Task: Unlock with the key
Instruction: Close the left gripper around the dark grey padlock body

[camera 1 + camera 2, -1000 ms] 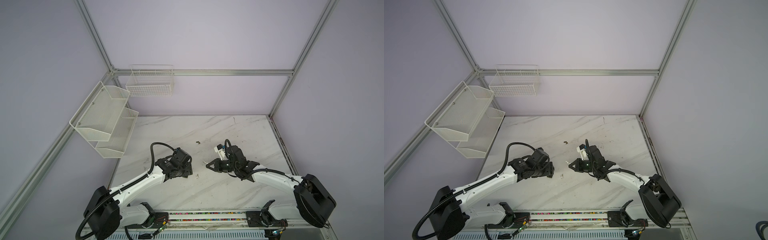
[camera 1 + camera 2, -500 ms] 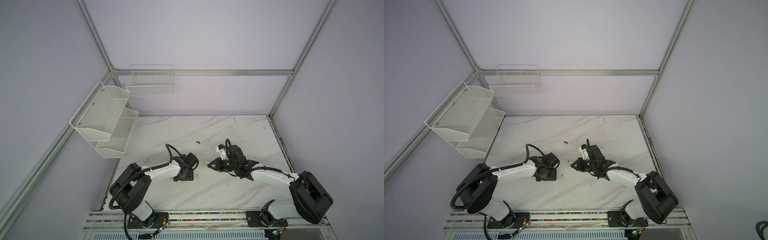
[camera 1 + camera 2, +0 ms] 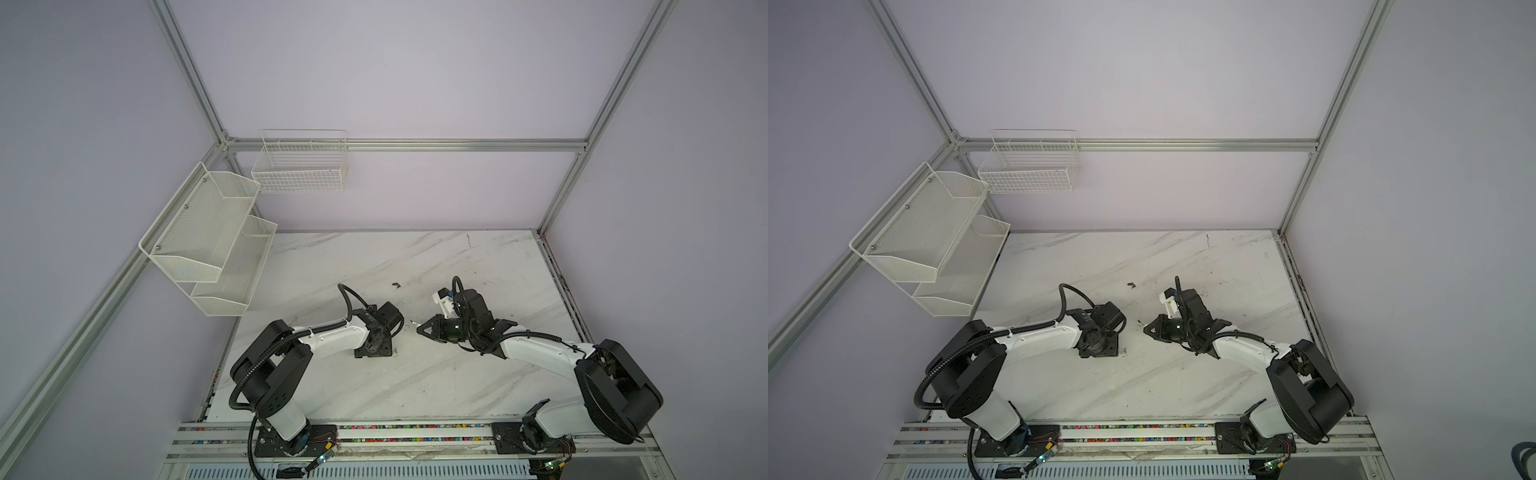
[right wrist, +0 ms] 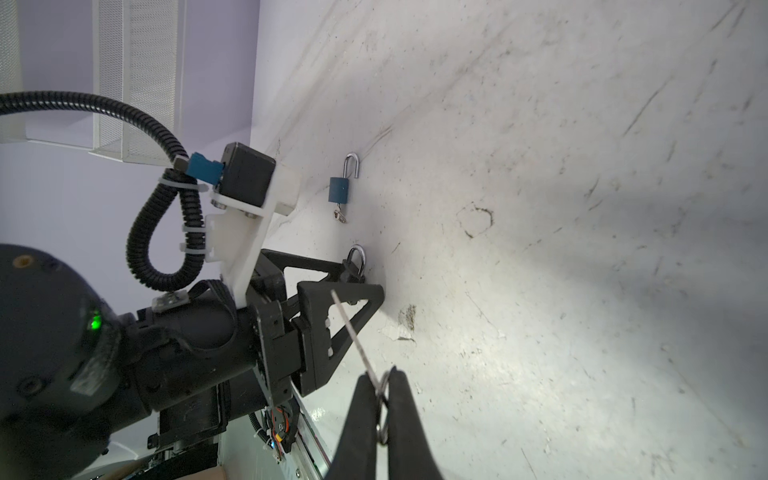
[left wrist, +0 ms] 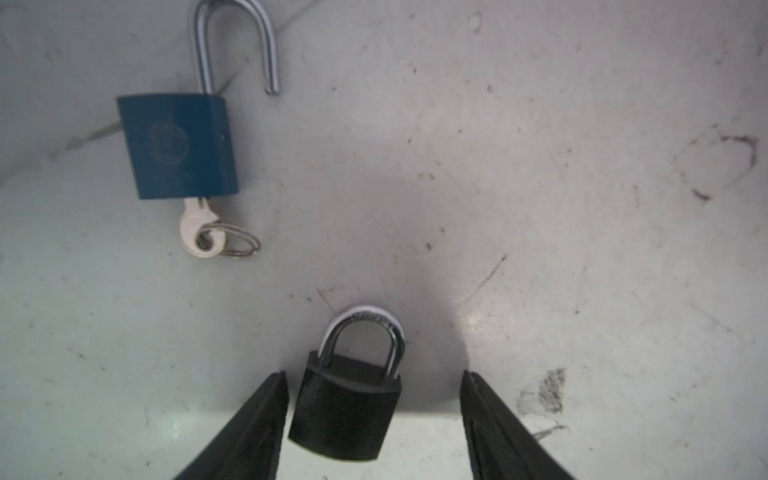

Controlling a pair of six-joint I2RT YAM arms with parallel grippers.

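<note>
1) black padlock [image 5: 345, 407]: shackle closed, flat on marble table [image 5: 540, 208] between fingers of left gripper [image 5: 374, 374]; jaws spread wide, 1 finger [image 5: 266, 415] just beside the body, the other apart. Low and just left of centre in both top views.
2) key [image 4: 350, 328]: pinched with its ring in closed right gripper [image 4: 382, 376], blade toward left gripper.
3) blue padlock [image 5: 178, 145]: shackle sprung open, 2nd key [image 5: 199, 232] in its base, apart from black padlock.

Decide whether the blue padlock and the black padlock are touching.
Apart: the left wrist view shows bare table between the blue padlock and the black padlock.
</note>
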